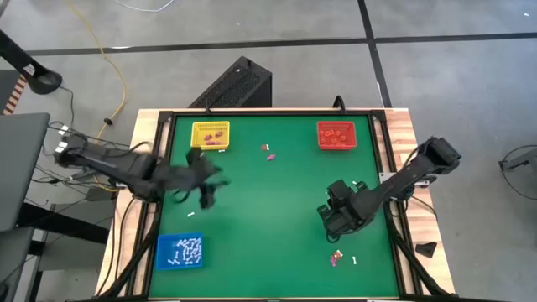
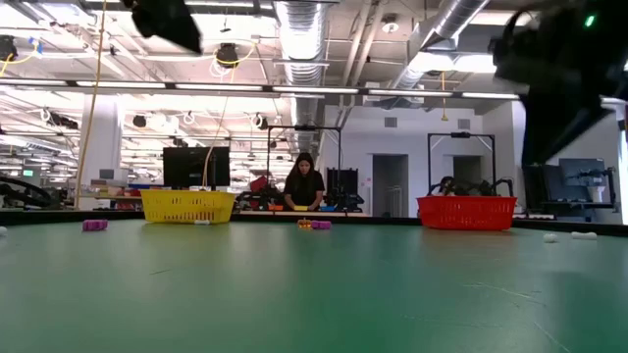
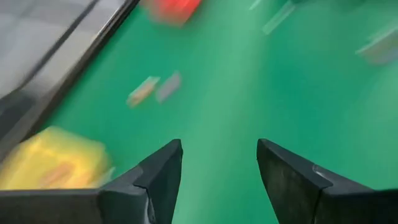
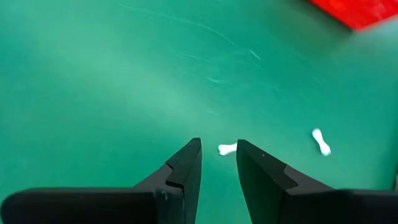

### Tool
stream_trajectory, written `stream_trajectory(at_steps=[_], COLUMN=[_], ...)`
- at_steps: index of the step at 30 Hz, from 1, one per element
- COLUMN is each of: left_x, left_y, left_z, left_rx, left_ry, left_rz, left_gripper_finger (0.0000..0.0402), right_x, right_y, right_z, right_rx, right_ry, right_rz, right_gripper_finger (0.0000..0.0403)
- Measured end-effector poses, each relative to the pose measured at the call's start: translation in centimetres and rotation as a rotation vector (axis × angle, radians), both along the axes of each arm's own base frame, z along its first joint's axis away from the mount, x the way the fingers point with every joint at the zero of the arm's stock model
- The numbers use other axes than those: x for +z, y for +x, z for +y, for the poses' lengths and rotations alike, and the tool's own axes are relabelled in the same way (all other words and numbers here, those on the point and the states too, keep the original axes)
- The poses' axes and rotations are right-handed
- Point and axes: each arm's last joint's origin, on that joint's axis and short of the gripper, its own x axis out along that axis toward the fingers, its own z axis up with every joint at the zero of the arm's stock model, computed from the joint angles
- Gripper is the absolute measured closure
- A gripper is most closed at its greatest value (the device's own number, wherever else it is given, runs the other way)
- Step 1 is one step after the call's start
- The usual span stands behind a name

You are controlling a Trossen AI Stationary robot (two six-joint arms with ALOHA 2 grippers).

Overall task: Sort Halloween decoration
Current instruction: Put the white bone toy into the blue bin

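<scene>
The Halloween decoration lies scattered on the green table: a purple and a white trinket (image 1: 269,152) near the far middle, red-purple and white ones (image 1: 337,257) near the front right, and two white stick-like pieces (image 4: 227,148) (image 4: 321,142) on the mat ahead of my right gripper. My right gripper (image 4: 217,152) hangs over the table's right half (image 1: 329,220), its fingers narrowly apart with nothing between them. My left gripper (image 3: 219,155) is open and empty, above the mat just in front of the yellow tray (image 1: 210,134).
A red tray (image 1: 336,134) holding red pieces stands at the far right. A blue tray (image 1: 179,252) with several white pieces sits at the near left. The wide middle of the green mat (image 1: 268,218) is bare. A person (image 2: 304,184) stands in the room beyond the table.
</scene>
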Motion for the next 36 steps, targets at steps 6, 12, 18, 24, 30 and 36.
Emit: stream_trajectory(at_steps=[6, 12, 18, 24, 30, 36], left_x=[-4.9, -8.6, -8.3, -8.4, -8.5, -8.7], left_y=[-3.1, -5.0, -5.4, -5.8, -5.9, -5.8], left_z=[-3.9, -5.5, -6.5, -7.2, -7.4, -7.4], left_rx=[-0.286, -0.396, -0.427, -0.477, -0.484, -0.473], left_ry=[-0.101, -0.19, -0.216, -0.206, -0.211, -0.202], left_rz=[-0.672, -0.796, -0.799, -0.774, -0.766, -0.747], left_gripper_finger=[0.0205, 0.0205, 0.0205, 0.0205, 0.0205, 0.0205], right_x=[-2.5, -4.3, -6.3, -8.2, -8.4, -6.8], right_y=[1.3, 1.6, 1.6, 2.5, 2.7, 2.4], right_z=[-0.3, 0.2, 0.3, 0.1, -0.2, -0.4], right_rx=[-0.19, -0.35, -0.474, -0.494, -0.49, -0.46], right_ry=[0.021, 0.002, -0.053, -0.069, -0.083, -0.073], right_rz=[0.033, 0.017, 0.077, 0.077, 0.08, 0.057], right_gripper_finger=[0.0271, 0.0271, 0.0271, 0.0271, 0.0271, 0.0271])
